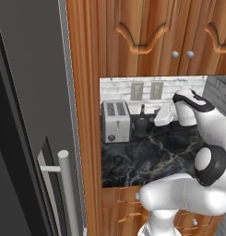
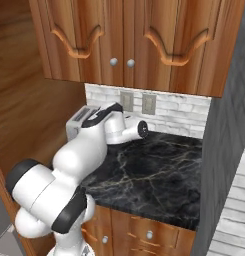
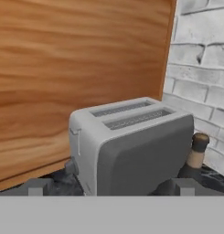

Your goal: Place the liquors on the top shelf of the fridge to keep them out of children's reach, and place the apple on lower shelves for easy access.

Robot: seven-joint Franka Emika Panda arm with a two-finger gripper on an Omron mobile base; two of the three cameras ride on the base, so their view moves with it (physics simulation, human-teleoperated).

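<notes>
At your far left in the left base view stands the tall dark grey fridge (image 1: 31, 92), matte, its door shut, with a long round silver bar handle (image 1: 68, 193). Right of it a glossy wooden panel (image 1: 84, 115) walls off the black marble counter (image 1: 146, 156) with pale veins. On the counter, against the white brick wall, sits a boxy grey two-slot toaster (image 1: 115, 121), and just beside its right a dark round-bodied bottle with a thin neck (image 1: 141, 124). In the hand view your gripper (image 3: 111, 186) faces the toaster's long side, fingertips (image 3: 39, 186) spread wide with nothing between them; the bottle (image 3: 195, 157) peeks out beside the toaster. Counter right of the bottle lies bare to its front edge.
</notes>
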